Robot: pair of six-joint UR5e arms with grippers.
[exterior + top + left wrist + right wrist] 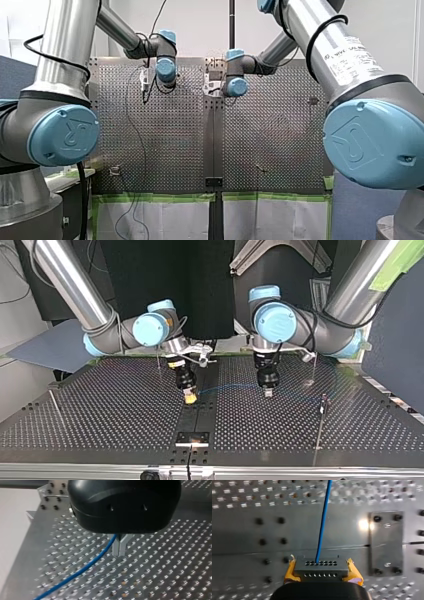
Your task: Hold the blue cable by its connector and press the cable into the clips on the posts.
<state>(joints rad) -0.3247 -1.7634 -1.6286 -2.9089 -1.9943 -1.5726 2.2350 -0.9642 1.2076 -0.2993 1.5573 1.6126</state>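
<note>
Connector (320, 567) is sitting clenched in our right pincer (189, 397); left pincer (119, 551) is pinching the blue cable (82, 570) above the worktop's (100, 415) middle. We are judging it light, limp: rigid connector gives surest hold.

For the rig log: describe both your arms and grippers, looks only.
Both my left arm and my right arm are silver tubes with light-blue logo-embossed joint caps and black cables; the right bears a white printed label; my left gripper is black with metal fingers; my right gripper has yellow pads.
</note>
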